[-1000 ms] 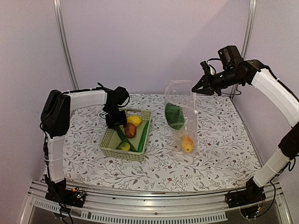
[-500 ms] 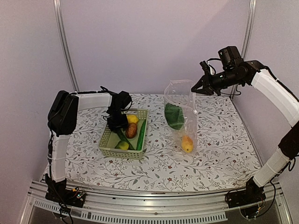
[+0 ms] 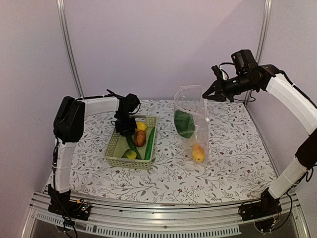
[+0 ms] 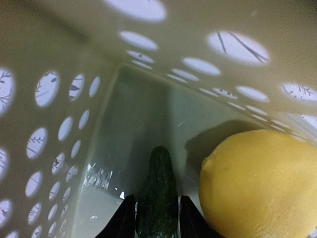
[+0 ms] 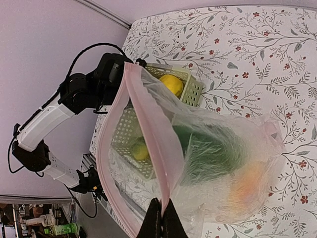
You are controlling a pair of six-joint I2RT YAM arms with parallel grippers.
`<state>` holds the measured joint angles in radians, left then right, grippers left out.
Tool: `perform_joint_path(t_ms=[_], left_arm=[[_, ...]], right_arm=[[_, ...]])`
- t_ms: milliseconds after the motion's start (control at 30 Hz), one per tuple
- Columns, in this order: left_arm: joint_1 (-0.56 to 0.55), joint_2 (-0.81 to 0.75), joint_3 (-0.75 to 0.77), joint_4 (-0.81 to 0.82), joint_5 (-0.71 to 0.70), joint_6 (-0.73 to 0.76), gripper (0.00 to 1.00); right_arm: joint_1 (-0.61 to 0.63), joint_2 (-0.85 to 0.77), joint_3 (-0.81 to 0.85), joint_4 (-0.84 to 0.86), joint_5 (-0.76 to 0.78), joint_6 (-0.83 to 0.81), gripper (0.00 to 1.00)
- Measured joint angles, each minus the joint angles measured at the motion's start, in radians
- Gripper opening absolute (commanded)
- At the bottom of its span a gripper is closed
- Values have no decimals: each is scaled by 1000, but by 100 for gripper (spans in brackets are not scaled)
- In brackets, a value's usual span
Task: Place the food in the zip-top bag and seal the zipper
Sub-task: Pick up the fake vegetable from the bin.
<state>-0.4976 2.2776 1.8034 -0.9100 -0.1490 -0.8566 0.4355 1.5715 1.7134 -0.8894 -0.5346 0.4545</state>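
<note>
While two pieces [image 3: 185,124] are bagged below the right tool [image 5: 161,215] pinching the zipper [image 5: 151,144], a cucumber [image 4: 158,173] is gripped by the left tool [image 4: 157,213]; lemons [image 4: 262,188] are left.

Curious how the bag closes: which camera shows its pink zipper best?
Right wrist: the zipper loops open, large, pinched by the right gripper. Top view shows only a faint rim; left wrist, none.

Basket [image 3: 128,162] nearer the table's [image 3: 223,168] left edge, lemons [image 3: 141,126] and cucumber [image 3: 150,144] inside; bag [image 3: 190,99] right of it, holding leafy green [image 3: 185,123], oblong piece [image 3: 198,152].
</note>
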Motion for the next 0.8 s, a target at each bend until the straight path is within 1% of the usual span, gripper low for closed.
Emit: perform_joint_path(t_ms=[67,233,367,500,667,800], left_arm=[[4,1,3,4,4,8,25],[6,1,8,1,7,32,20],[6,1,34,-15,6,49,13],[6,-13,55,-19,4,79,8],[6,-114,55,-4,4,122,0],[-2,-248,59,63,3,154,0]], right_arm=[[0,0,0,0,0,0,0],[0,0,-4,1,0,1,0],[0,-1,-8,1,0,1,0],[0,-2,-8,1,0,1,0],[0,-2,-8,1,0,3,0],[0,-2,-8,2,0,12,0]])
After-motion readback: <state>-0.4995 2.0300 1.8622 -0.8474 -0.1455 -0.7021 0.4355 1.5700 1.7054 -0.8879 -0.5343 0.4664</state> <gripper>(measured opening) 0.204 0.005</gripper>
